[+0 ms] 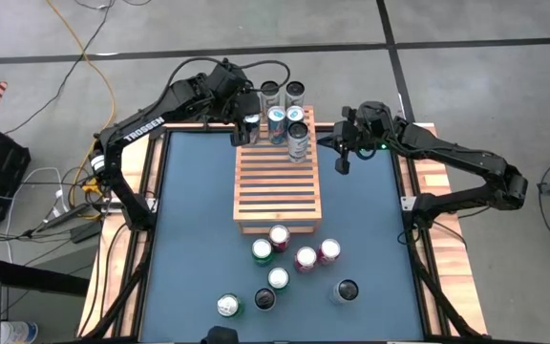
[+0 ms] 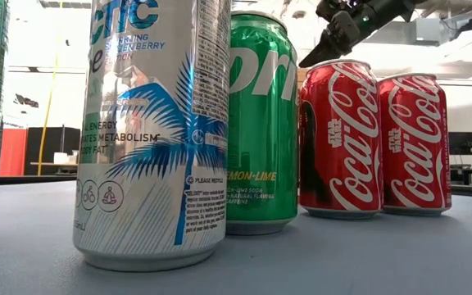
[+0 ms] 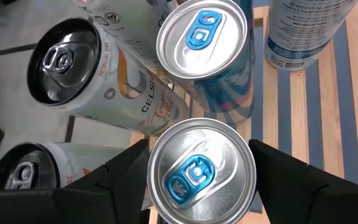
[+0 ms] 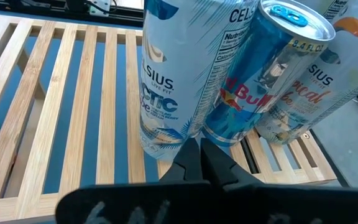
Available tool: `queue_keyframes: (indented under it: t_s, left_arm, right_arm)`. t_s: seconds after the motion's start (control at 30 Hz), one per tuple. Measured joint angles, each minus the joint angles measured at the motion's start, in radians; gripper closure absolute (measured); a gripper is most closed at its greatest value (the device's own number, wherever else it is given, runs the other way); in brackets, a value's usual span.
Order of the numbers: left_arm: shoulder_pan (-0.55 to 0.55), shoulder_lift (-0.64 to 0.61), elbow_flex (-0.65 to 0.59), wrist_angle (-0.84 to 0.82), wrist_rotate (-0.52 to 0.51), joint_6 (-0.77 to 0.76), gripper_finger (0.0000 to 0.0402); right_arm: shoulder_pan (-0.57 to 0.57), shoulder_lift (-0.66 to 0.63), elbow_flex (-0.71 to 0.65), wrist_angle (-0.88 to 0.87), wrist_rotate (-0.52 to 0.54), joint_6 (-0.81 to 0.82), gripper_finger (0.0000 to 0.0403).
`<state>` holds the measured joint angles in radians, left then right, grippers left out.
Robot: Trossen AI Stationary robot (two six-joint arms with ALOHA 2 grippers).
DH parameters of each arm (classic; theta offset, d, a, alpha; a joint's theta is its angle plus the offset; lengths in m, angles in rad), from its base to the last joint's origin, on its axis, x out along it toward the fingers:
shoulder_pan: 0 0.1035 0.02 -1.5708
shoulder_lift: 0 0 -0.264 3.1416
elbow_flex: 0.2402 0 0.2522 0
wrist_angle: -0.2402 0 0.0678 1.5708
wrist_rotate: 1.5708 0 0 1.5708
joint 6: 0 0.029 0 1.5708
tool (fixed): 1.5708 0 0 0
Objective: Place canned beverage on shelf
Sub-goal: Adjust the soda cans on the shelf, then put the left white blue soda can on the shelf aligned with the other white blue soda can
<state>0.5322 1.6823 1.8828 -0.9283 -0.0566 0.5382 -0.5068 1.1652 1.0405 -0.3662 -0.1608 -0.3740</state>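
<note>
Blue-tabbed can point(image 3: 201, 171) between left end effector point(image 3: 197, 180) fingers

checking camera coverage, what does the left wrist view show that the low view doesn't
Only the left wrist view: the left gripper with its fingers around a blue-tabbed can, another blue-tabbed can beyond it, two black-topped Celsius cans, and the shelf slats.

Only the low view: a Sprite can, two Coca-Cola cans on the table, and the shut right gripper overhead.

Both: upright beverage cans.
</note>
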Motion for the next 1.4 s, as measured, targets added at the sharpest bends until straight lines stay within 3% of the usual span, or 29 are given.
queue_keyframes:
  t_s: [0.6,0.7,0.93,1.4]
  left_arm:
    - [0.014,0.0,0.0,0.0,0.012,-0.005,0.0164]
    - [0.018,0.0,0.0,0.002,0.054,-0.015,0.0151]
    - [0.018,-0.001,0.0,0.006,0.016,-0.036,0.0106]
    - [0.007,-0.001,0.001,0.003,-0.004,-0.055,0.0104]
  right_arm:
    - [0.0,0.031,0.0,0.004,0.0,0.0,0.0403]
    - [-0.009,0.027,0.0,0.003,0.001,0.0,0.0403]
    - [-0.013,0.026,0.0,0.002,0.001,0.007,0.0403]
    - [-0.013,0.026,0.0,0.0,0.001,0.009,0.0403]
